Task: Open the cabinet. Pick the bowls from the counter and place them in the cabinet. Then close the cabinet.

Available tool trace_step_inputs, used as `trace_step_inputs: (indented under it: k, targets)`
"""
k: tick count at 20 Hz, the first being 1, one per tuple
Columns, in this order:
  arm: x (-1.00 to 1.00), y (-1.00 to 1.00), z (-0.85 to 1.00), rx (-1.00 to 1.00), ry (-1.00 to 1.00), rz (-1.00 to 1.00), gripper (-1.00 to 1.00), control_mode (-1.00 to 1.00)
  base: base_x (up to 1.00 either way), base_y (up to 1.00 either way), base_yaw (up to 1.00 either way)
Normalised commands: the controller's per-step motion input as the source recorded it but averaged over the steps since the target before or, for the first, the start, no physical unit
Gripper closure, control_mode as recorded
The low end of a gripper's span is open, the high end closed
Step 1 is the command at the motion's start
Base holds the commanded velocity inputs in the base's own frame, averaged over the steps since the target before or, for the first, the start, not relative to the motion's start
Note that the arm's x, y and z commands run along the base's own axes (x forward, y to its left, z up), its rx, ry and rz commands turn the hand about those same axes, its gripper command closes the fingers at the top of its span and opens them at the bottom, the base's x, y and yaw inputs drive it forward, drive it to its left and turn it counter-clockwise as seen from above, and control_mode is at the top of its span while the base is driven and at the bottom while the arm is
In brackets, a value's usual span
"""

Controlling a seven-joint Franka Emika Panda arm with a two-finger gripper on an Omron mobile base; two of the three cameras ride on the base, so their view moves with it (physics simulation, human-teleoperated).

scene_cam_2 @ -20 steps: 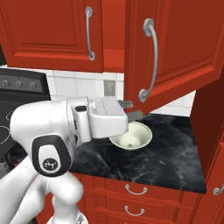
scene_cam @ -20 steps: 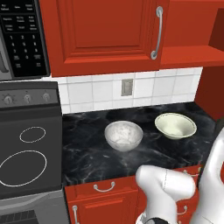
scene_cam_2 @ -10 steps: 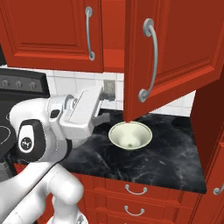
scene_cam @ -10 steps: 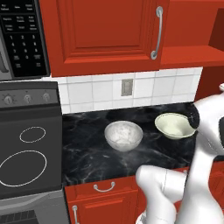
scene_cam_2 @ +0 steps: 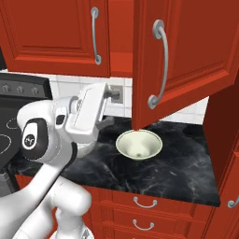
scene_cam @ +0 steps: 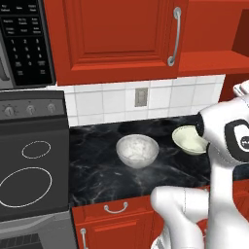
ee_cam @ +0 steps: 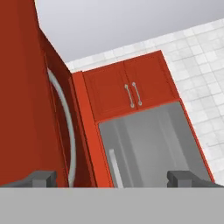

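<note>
item: tool [ee_cam: 111, 177]. white arm's two-finger end, seen from the hand view as two dark fingertips [ee_cam: 40, 178] set wide apart, nothing between them; jaws fully spread and empty. it points up and sideways across the room, away from the table.

item: cabinet [scene_cam_2: 186, 51]. red, raised-panel. right door swung out, its curved silver handle [scene_cam_2: 160, 65] just to the right of the tool's wrist in the right base view; the same door edge and handle run close along the tool's left side in the hand view. left door [scene_cam: 114, 36] shut. first step judged half done at best: one door open, one not.

item: cream bowl [scene_cam_2: 139, 144]. wide, shallow, upright on the black marble table [scene_cam_2: 182, 163], below the open door's lower corner and below and ahead of the tool.

item: grey-white stone-look bowl [scene_cam: 137, 151]. deeper, upright on the table, beside the cream bowl, apart from it, further to the tool's left.

item: stovetop [scene_cam: 29, 170], dark grey, well off to the left; not involved.

handling note, judged: next is likely a rise toward the cabinet to go on opening it, though the tool's aim is hard to read from here. for the later pick of the cream bowl, turn the wrist down first, clear of the open door's edge, then descend over one rim wall so one finger goes inside and one outside; close only when the rim sits deep between the fingertips. lift straight before swinging toward the shelf.
</note>
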Motion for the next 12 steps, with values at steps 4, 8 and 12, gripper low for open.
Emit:
trace_step_inputs:
  k: [4, 8, 12]
  targets:
    - [0.11, 0.57, 0.0, 0.0, -0.08, 0.0, -1.0, -1.0, 0.0, 0.0, 0.0]
    - [0.46, 0.04, 0.07, 0.0, -0.01, 0.0, -1.0, -1.0, 0.0, 0.0, 0.0]
    - [0.51, -0.29, 0.11, 0.02, 0.0, 0.0, -1.0, -1.0, 0.0, 0.0, 0.0]
